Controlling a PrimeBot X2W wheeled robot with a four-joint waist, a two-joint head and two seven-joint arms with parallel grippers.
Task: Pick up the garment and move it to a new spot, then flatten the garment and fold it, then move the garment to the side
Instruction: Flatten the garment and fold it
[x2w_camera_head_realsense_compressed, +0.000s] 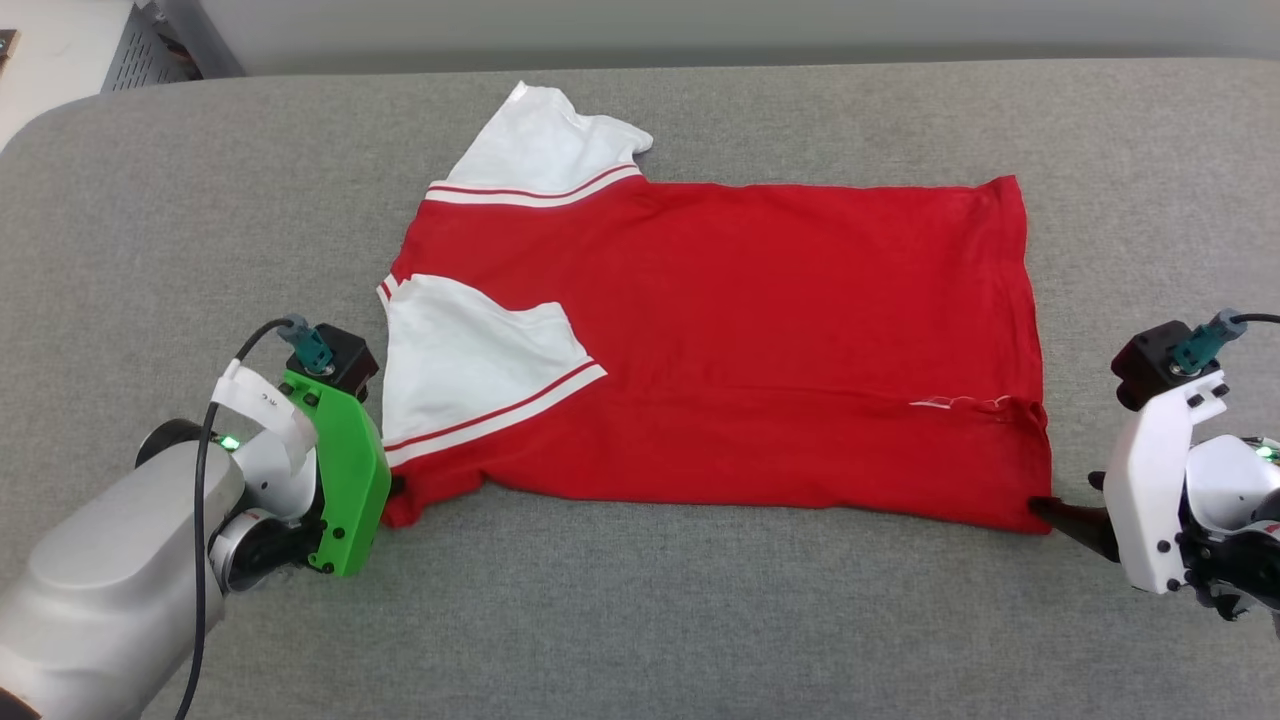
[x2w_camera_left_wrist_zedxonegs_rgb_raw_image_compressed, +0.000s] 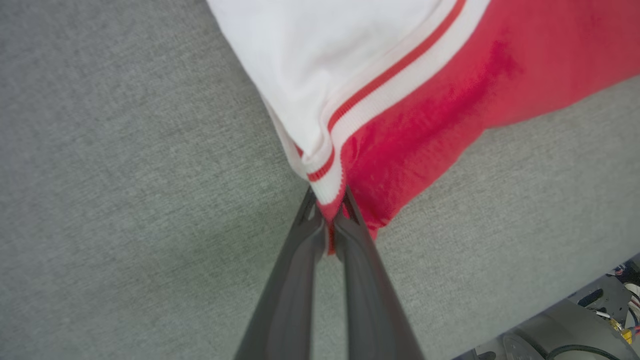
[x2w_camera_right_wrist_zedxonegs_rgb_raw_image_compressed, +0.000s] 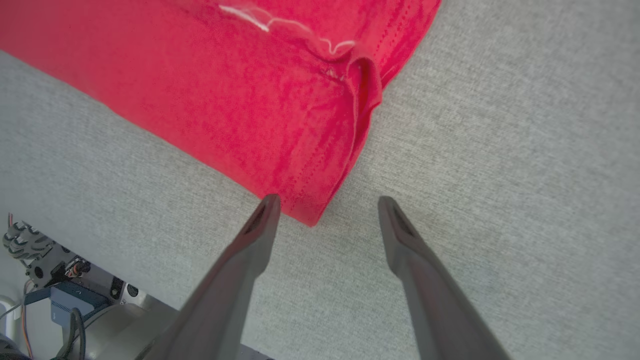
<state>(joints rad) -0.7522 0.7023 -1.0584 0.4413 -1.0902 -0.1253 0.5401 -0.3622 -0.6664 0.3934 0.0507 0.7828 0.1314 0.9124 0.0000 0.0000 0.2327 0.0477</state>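
Note:
The garment (x2w_camera_head_realsense_compressed: 760, 340), a red T-shirt with white sleeves and striped trim, lies across the grey padded table with its near side and near sleeve folded in, collar end to the left. My left gripper (x2w_camera_left_wrist_zedxonegs_rgb_raw_image_compressed: 330, 212) is shut on the garment's near-left corner (x2w_camera_left_wrist_zedxonegs_rgb_raw_image_compressed: 332, 185), where striped trim meets red cloth; in the head view it sits at that corner (x2w_camera_head_realsense_compressed: 395, 495), mostly behind its green housing. My right gripper (x2w_camera_right_wrist_zedxonegs_rgb_raw_image_compressed: 327, 207) stands open above the near-right hem corner (x2w_camera_right_wrist_zedxonegs_rgb_raw_image_compressed: 310, 210), one fingertip (x2w_camera_right_wrist_zedxonegs_rgb_raw_image_compressed: 267, 205) over the cloth's edge, the corner lying between the fingers. In the head view the right gripper (x2w_camera_head_realsense_compressed: 1060, 515) hovers over that corner.
The grey padded table (x2w_camera_head_realsense_compressed: 640, 620) spreads wide around the garment, its front edge near the robot's base (x2w_camera_right_wrist_zedxonegs_rgb_raw_image_compressed: 60, 280). A grey metal cabinet (x2w_camera_head_realsense_compressed: 150, 45) stands beyond the back-left corner. A pale wall runs along the far edge.

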